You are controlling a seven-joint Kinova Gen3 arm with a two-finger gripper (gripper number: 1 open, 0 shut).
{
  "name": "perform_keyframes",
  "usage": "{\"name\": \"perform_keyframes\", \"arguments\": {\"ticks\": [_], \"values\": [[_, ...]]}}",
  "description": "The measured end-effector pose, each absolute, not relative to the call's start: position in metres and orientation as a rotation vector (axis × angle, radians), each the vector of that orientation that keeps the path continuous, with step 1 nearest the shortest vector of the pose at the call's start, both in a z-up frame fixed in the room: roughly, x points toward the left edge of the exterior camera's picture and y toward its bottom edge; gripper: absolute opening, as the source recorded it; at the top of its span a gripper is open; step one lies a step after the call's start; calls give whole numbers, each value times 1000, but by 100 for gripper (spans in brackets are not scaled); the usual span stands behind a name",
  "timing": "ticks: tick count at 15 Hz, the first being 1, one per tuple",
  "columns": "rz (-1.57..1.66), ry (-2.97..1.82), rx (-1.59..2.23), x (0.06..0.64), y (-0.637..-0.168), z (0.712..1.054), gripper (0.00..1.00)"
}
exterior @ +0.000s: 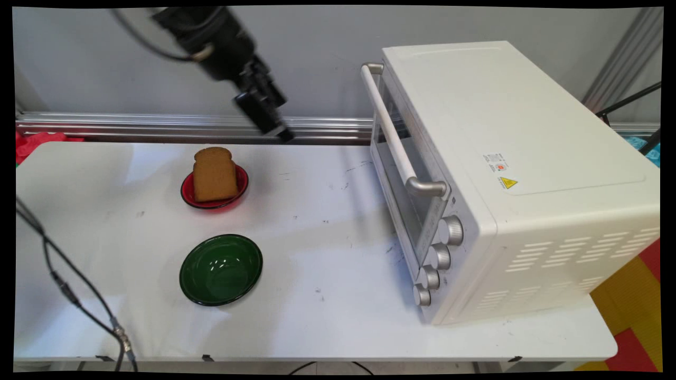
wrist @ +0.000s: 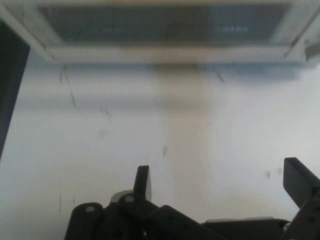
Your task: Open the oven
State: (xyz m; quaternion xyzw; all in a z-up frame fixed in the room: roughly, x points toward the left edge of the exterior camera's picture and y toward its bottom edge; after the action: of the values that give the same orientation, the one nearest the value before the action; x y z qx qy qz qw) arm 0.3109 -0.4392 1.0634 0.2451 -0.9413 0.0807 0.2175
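My black gripper hangs in the air above the table's far side, tilted down toward the right, with nothing in it. In the hand view its two fingers stand wide apart, so the gripper is open over bare white table. Nearest to it, below and to the left, a brown slice of toast leans upright on a small red plate. The toaster oven's glass door fills the top of the hand view.
A white toaster oven with a long bar handle and several knobs takes up the table's right half, door shut. An empty green bowl sits nearer the front. Black cables hang at the left.
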Motion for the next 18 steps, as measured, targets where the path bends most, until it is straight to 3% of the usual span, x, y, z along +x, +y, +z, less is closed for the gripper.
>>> {"name": "perform_keyframes", "arguments": {"ticks": [8,17,18], "values": [[272,-2565,652,252,-489,1090,100],[259,-2559,655,222,-519,1095,100],[256,-2558,656,220,-521,1093,0]]}}
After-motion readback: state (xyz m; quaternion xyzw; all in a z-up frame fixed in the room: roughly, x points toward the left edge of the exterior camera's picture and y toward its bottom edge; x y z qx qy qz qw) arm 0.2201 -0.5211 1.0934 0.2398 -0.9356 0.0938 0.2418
